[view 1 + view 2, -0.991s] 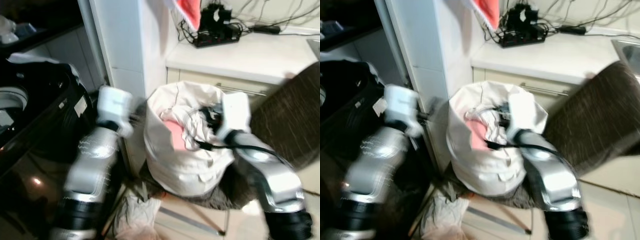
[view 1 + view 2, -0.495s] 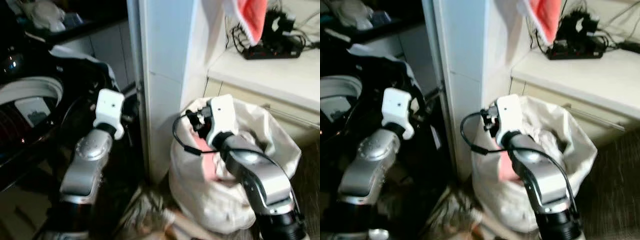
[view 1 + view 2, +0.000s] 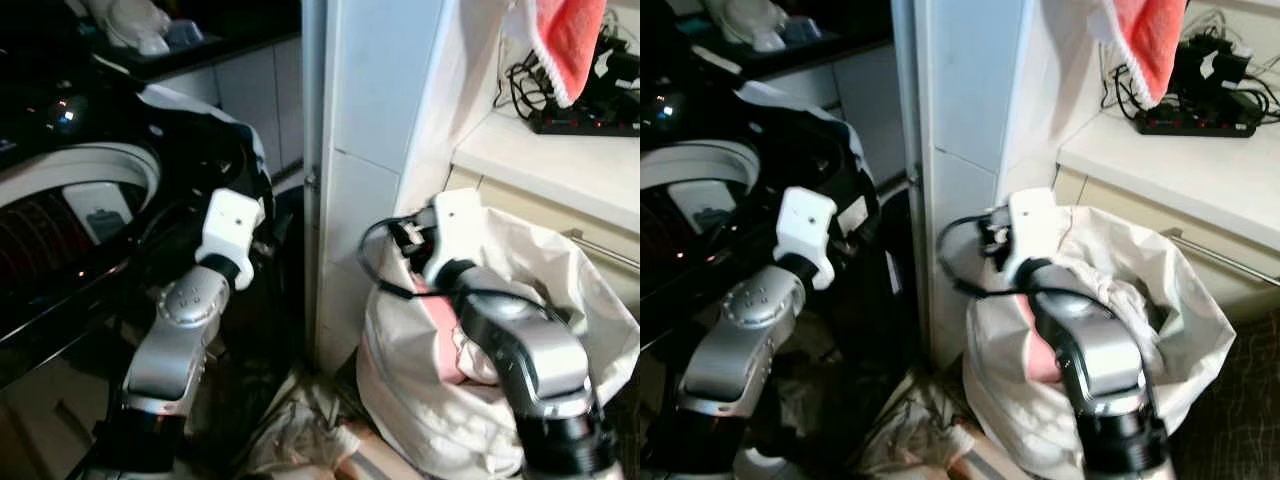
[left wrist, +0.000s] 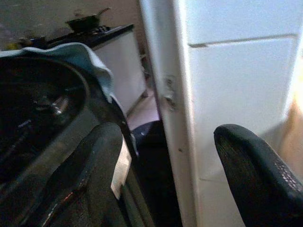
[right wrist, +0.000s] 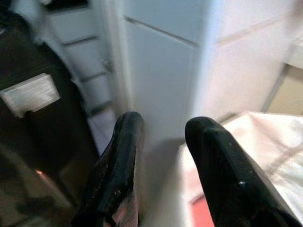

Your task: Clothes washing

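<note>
step: between bag (image 3: 560, 400) and washer (image 3: 70, 230) | left gripper (image 4: 189, 161) fingers spread, empty | right gripper (image 5: 163, 156) fingers parted, empty | next: reach into bag for a garment

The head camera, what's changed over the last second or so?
The view has swung to the robot's left: the black washing machine now takes up more of the picture and the white laundry bag sits further right. Both end effectors, left and right, remain open and empty. The bag itself looks unmoved.

One washing machine (image 3: 70, 200), one white laundry bag (image 3: 560, 300), one power strip (image 3: 1195, 120), one red-pink cloth (image 3: 572, 40), two arms.
</note>
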Tool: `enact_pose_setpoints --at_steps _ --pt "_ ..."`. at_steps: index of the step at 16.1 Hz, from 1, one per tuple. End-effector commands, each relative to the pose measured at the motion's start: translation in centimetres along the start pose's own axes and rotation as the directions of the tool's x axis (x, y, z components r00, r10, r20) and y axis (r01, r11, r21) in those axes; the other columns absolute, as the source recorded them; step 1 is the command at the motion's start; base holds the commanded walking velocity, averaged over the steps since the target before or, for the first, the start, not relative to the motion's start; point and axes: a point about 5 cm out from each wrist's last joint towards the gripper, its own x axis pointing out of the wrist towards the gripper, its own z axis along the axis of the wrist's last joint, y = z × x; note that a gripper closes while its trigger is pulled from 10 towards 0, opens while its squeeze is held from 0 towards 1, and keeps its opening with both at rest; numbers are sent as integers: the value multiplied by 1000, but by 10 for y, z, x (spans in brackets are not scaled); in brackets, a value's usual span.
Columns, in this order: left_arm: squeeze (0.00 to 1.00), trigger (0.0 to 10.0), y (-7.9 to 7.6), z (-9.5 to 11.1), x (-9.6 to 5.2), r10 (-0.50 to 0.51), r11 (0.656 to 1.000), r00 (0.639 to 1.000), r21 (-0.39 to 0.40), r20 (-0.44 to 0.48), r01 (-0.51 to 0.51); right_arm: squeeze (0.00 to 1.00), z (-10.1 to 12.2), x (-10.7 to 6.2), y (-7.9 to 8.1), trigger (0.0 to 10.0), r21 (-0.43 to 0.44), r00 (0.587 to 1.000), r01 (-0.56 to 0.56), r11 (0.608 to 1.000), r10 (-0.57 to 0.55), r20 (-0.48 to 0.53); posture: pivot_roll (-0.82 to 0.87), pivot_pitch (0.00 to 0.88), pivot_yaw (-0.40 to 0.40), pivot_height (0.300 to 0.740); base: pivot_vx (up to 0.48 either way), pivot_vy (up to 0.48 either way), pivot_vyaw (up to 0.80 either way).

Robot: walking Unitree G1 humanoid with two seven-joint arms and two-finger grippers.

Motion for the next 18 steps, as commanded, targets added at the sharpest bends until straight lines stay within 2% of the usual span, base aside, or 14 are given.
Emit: enact_pose_setpoints --at_steps 1,2,3,5,7,8,9,11,13,16,18 --pt "0 10000 -3 2 -1 -30 999 1000 14 2 30 0 2 3 -12 10000 -3 999 50 999 -50 -12 11 0 28 740 0 0 0" --pt "0 10000 -5 0 -2 -52 998 999 21 -11 52 886 0 8 -20 10000 -1 996 69 998 -69 -51 14 0 29 740 0 0 0" --pt "0 10000 -8 -1 -4 -93 995 995 37 -21 94 1000 -3 14 -30 10000 -6 993 82 997 -82 -90 23 0 26 740 0 0 0" --pt "0 10000 -11 -4 -7 -137 990 990 36 -36 138 1000 -11 24 -48 10000 -22 982 112 993 -114 -151 25 0 25 740 0 0 0" --pt "0 10000 -13 -6 -10 -159 987 986 9 -49 160 1000 -23 33 -74 10000 -80 955 174 982 -188 -231 44 0 22 740 0 0 0" --pt "0 10000 -14 -6 -11 -167 986 985 9 -51 168 1000 -25 35 -80 10000 -94 950 182 979 -200 -241 47 0 22 740 0 0 0" --pt "0 10000 -16 -5 -14 -198 980 979 5 -45 199 1000 -32 39 -94 10000 -114 932 198 974 -223 -285 48 0 22 740 0 0 0" --pt "0 10000 -23 -3 -21 -276 961 961 3 -33 276 1000 -41 40 -110 10000 -108 905 241 964 -264 -333 75 0 9 740 0 0 0" --pt "0 10000 -27 0 -31 -337 941 941 12 -25 337 1000 -51 36 -121 10000 -101 885 274 956 -292 -363 103 0 -1 740 0 0 0" --pt "0 10000 -26 0 -38 -355 933 934 41 -49 357 1000 -64 35 -129 10000 -88 861 322 943 -330 -386 128 0 -5 740 0 0 0" --pt "0 10000 -24 2 -40 -356 933 934 36 -46 357 1000 -71 32 -131 10000 -112 846 341 933 -357 -397 135 0 -2 740 0 0 0"
